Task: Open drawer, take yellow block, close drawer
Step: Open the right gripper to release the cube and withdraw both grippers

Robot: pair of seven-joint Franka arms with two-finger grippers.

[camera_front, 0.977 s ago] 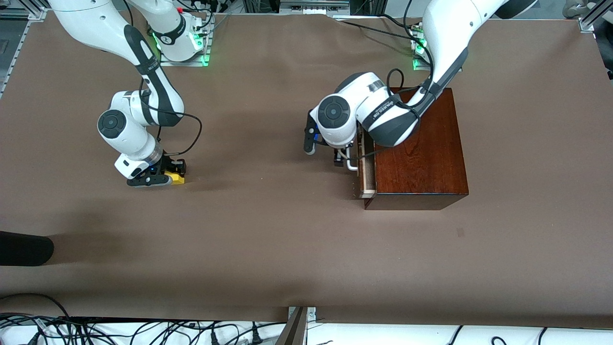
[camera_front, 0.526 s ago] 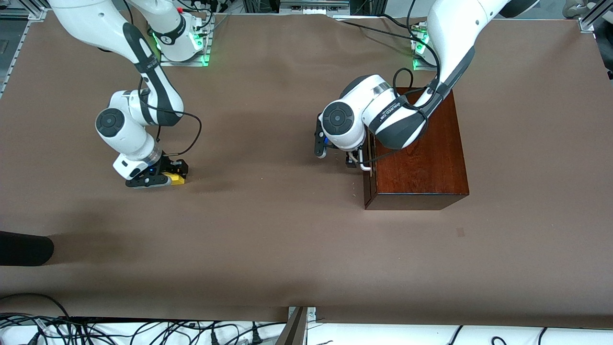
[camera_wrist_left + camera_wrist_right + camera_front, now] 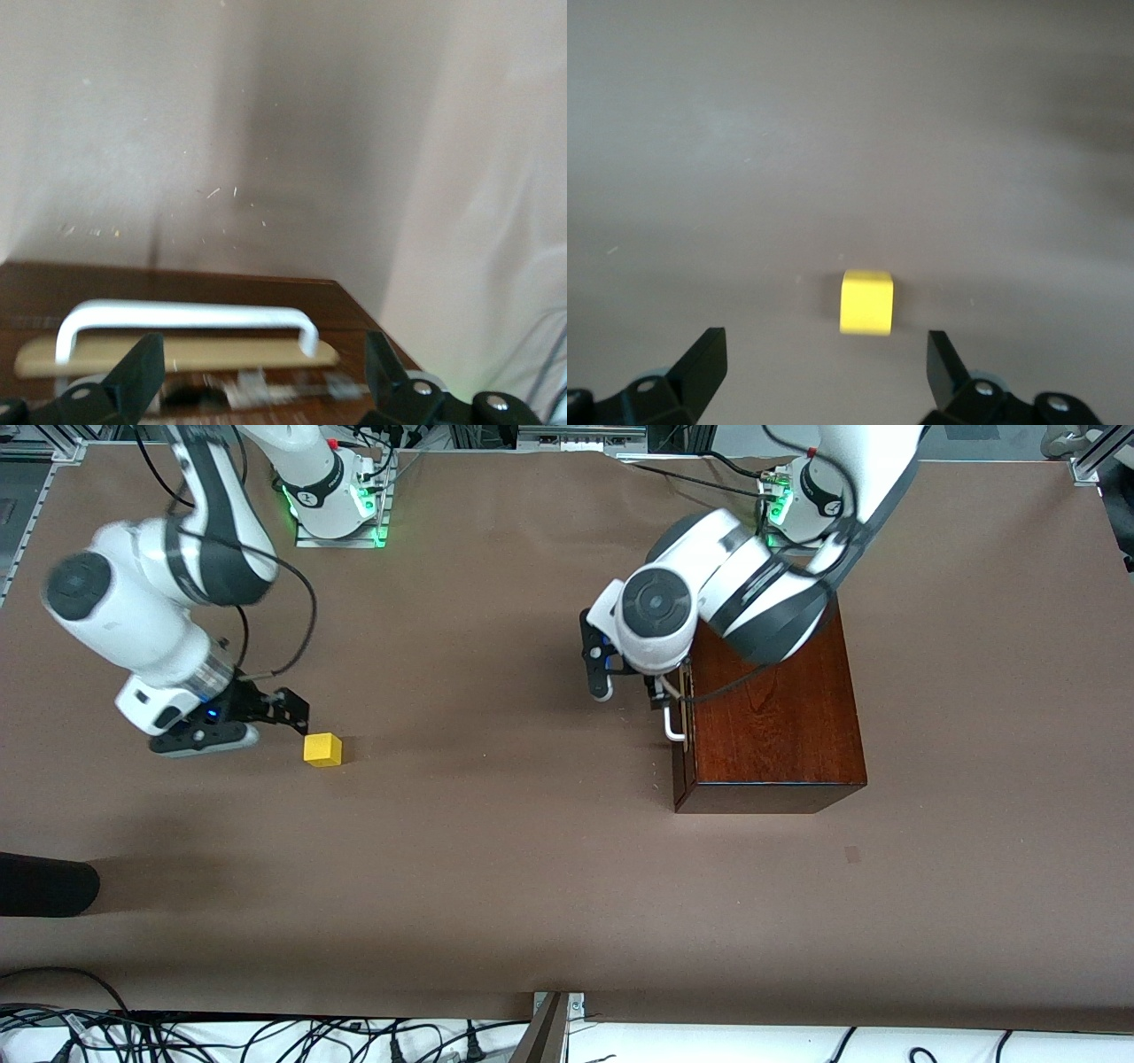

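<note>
Drawer (image 3: 678, 731) shut flush in wooden box (image 3: 771, 708); yellow block (image 3: 322, 749) out on table (image 3: 496, 868), task looks essentially done.

Block sitting alone on brown cover toward right arm's end, well apart from box, about as near front camera as drawer's handle (image 3: 673, 722). Right gripper (image 3: 232, 723) raised well above block, fingers spread wide, holding nothing; block free between and ahead of fingertips (image 3: 707, 359) in right wrist view. Left gripper (image 3: 257, 376) raised above white bar handle in front of drawer, jaws wide, moving away from handle. Remaining: probably only pulling both arms clear. Surface: wrinkled matte brown sheet, small speck marks near drawer front. Room: cables along near table edge, dark object at the right arm's end of the table, arm bases lit green.
</note>
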